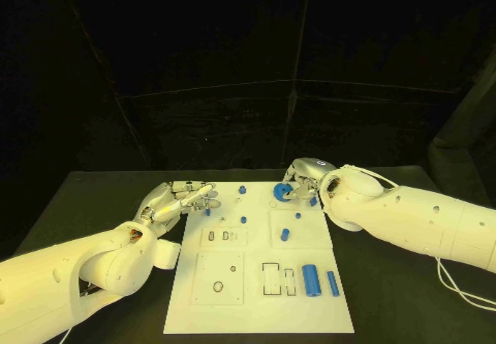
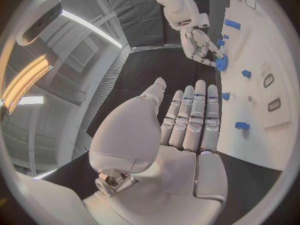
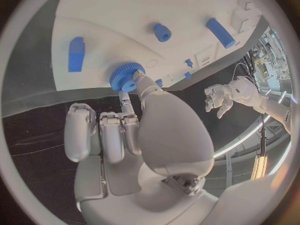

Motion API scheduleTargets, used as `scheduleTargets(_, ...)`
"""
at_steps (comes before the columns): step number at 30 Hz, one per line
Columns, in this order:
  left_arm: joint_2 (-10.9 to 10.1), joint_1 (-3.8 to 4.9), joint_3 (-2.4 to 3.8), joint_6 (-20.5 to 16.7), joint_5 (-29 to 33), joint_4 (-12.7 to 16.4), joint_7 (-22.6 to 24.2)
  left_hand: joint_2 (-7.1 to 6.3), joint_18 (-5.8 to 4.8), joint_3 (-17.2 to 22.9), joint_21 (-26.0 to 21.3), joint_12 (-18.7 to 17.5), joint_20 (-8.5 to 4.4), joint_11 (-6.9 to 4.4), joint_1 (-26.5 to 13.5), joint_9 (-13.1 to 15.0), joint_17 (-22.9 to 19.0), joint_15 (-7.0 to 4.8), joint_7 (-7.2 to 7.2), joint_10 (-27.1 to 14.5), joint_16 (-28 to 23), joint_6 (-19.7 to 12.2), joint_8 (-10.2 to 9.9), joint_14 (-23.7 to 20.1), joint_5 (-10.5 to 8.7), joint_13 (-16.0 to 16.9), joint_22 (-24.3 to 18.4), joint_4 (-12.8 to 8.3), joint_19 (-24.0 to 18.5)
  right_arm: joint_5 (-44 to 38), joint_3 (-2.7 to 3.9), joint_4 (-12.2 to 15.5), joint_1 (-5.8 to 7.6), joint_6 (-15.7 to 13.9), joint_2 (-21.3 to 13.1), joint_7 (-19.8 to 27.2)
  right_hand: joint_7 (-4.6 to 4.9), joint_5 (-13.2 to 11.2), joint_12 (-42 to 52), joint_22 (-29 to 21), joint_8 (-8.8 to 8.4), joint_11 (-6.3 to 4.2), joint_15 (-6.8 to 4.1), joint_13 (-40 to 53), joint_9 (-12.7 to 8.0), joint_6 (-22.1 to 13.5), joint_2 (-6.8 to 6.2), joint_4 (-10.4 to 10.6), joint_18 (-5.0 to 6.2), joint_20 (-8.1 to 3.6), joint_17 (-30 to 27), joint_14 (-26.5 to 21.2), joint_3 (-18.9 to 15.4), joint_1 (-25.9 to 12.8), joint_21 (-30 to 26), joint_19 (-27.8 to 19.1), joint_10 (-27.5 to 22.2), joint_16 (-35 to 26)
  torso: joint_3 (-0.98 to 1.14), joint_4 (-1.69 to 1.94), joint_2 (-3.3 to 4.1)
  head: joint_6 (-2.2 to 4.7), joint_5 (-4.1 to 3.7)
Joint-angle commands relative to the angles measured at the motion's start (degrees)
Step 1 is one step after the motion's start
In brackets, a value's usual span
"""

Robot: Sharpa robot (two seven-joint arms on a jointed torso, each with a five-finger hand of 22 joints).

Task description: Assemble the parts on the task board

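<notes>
gear [image 1: 282, 191] at task board [image 1: 259, 315] far edge: rigid, light plastic, knurled rim grips well. right hand [image 1: 307, 180] pinches that rim; left hand [image 1: 178, 201] flat, empty.

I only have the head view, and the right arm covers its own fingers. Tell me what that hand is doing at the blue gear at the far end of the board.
Observer: In the right wrist view, the right hand pinches the blue gear between its thumb and one finger, at the edge of the task board. The other fingers are curled back, away from the gear.
Operator: Now check the left palm. From here I see only its thumb side.
Observer: In the left wrist view, the left hand has its palm bare and its fingers straight, side by side. It holds nothing.
</notes>
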Motion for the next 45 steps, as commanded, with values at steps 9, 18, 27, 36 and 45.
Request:
scheduleTargets(9, -0.16, 0.09, 0.04, 0.89, -0.24, -0.09, 0.23, 0.57, 0.87, 0.04, -0.34, -0.31, 0.05, 0.19, -0.02, -0.02, 0.08, 0.36, 0.27, 0.14, -0.33, 0.18, -0.37, -0.03, -0.23, -0.03, -0.07, -0.25, 0.18, -7.92, 0.06, 4.06, 0.15, -5.06, 3.62, -1.06, -1.48, 2.36, 0.13, 0.33, -0.96, -0.07, -0.26, 14.17, -0.22, 1.84, -0.78, 0.41, -0.79, 0.05, 11.81, 5.48, 1.77, -2.85, 0.34, 0.38, 5.46, 0.36, -0.08, 0.26, 0.02, 0.19, 0.23)
scheduleTargets(18, -0.14, 0.09, 0.04, 0.91, -0.24, -0.5, 0.26, 0.61, 0.87, 0.06, -0.39, -0.37, 0.05, 0.2, 0.03, -0.02, 0.08, 0.36, 0.28, 0.14, -0.39, 0.18, -0.4, -0.03, -0.24, -0.04, -0.1, -0.33, 0.2, -11.37, 0.0, 1.18, 0.07, -4.44, 9.33, -0.69, -1.4, 2.53, 0.06, 0.56, -1.16, 0.0, -0.2, 14.1, -0.28, 1.71, -0.92, 0.57, -0.84, 0.1, 11.72, 5.46, 2.12, -3.28, 0.43, 0.48, 5.41, 0.32, -0.08, 0.14, 0.05, -0.06, 0.52)
scheduleTargets(27, -0.1, 0.09, 0.05, 0.95, -0.24, -0.64, 0.3, 0.61, 0.87, 0.06, -0.39, -0.37, 0.05, 0.2, 0.03, -0.02, 0.08, 0.36, 0.28, 0.14, -0.39, 0.18, -0.4, -0.03, -0.24, -0.04, -0.1, -0.33, 0.2, -11.29, -0.1, -2.31, -0.51, -2.58, 12.49, 0.03, -1.26, 2.56, -0.03, 0.59, -1.46, 0.11, -0.12, 14.02, -0.37, 1.39, -1.17, 0.67, -0.85, 0.16, 11.67, 5.45, 2.37, -3.73, 0.44, 0.49, 5.36, 0.31, -0.05, 0.12, 0.05, -0.21, 0.68)
scheduleTargets(36, -0.04, 0.09, 0.05, 0.96, -0.24, -0.71, 0.28, 0.61, 0.87, 0.06, -0.39, -0.37, 0.05, 0.2, 0.03, -0.02, 0.08, 0.36, 0.28, 0.14, -0.39, 0.18, -0.4, -0.03, -0.24, -0.04, -0.1, -0.33, 0.2, -11.21, -0.14, -4.67, -1.19, -0.04, 13.89, 0.51, -1.07, 2.48, -0.07, 0.62, -1.81, 0.29, 0.03, 13.99, -0.42, 1.03, -1.75, 0.69, -0.86, 0.28, 11.73, 5.46, 2.51, -4.31, 0.45, 0.5, 5.33, 0.32, 0.05, 0.08, 0.06, -0.51, 1.0)
scheduleTargets(45, 0.0, 0.09, 0.05, 0.98, -0.24, -0.74, 0.25, 0.67, 0.87, 0.07, -0.44, -0.45, 0.06, 0.21, 0.04, -0.02, 0.09, 0.37, 0.29, 0.16, -0.47, 0.19, -0.45, -0.02, -0.24, -0.04, -0.15, -0.4, 0.23, -11.2, -0.16, -5.54, -1.37, 0.81, 14.41, 1.06, -0.9, 2.21, -0.49, 0.76, -2.12, 0.46, 0.15, 13.59, -0.44, 0.71, -2.39, 0.67, -0.88, 0.4, 11.44, 5.4, 2.43, -4.85, 0.5, 0.54, 5.04, 0.22, 0.04, -0.02, 0.06, -0.81, 1.11)
